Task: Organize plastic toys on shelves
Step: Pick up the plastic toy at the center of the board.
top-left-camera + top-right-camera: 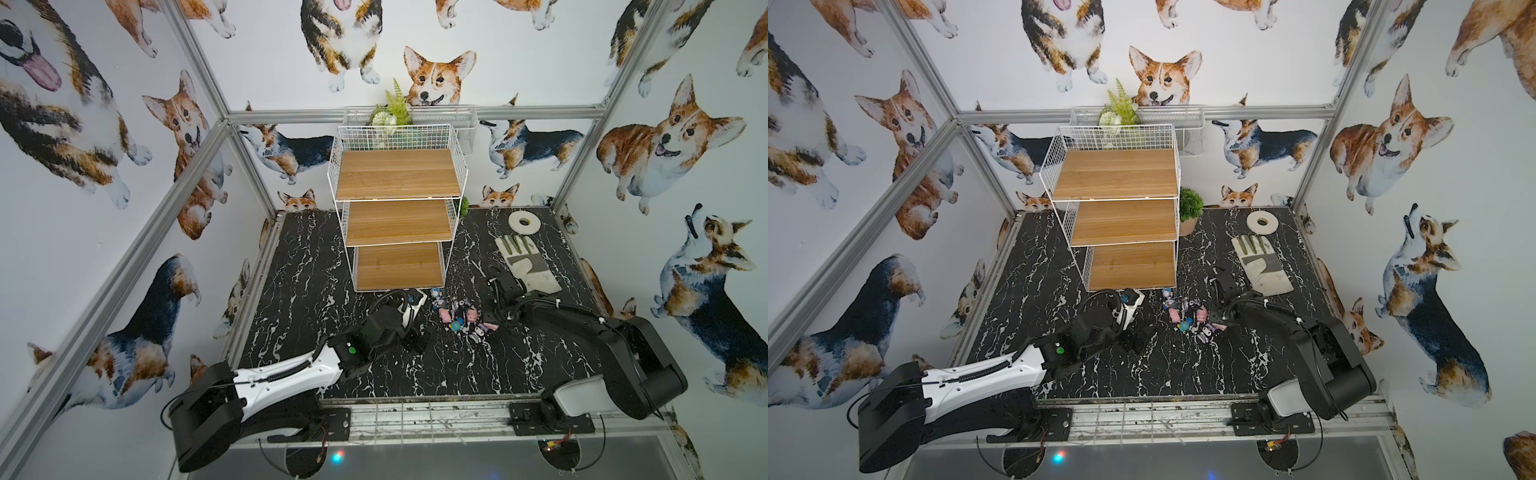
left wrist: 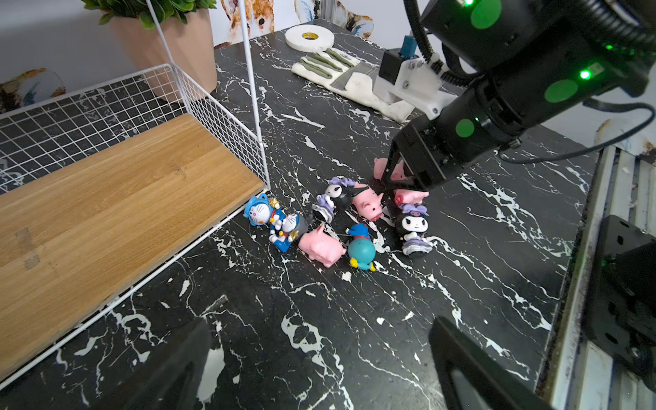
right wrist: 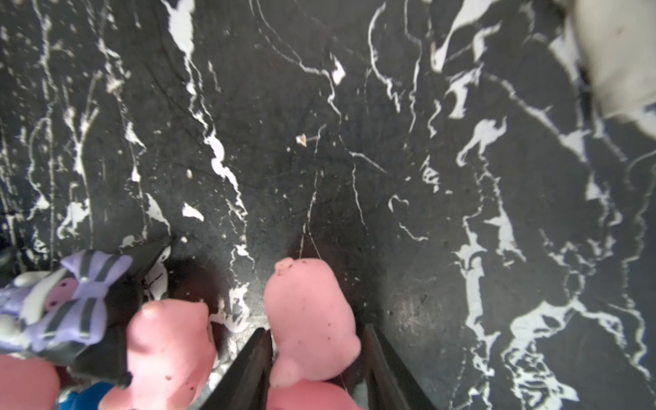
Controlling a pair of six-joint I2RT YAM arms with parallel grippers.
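Observation:
The plastic toys [image 1: 461, 316] lie in a loose heap on the black marble table, in front of the shelves [image 1: 399, 222], whose three wood boards are bare. My right gripper [image 3: 315, 330] reaches down at the heap's far edge and is shut on a pink pig [image 2: 385, 168], one finger on each flank. Another pig [image 2: 367, 204] and a black-and-purple figure [image 2: 411, 225] lie right beside it. A third pig [image 2: 321, 246] and blue figures [image 2: 261, 213] lie nearer the lowest shelf [image 2: 106, 198]. My left gripper [image 2: 319, 333] hangs open over bare table, short of the heap.
A white-and-grey glove [image 1: 525, 259] and a white tape roll [image 1: 523, 222] lie at the back right. A potted plant [image 1: 1190, 210] stands behind the rack's right side. A wire basket [image 1: 465, 124] with greenery hangs on the back wall.

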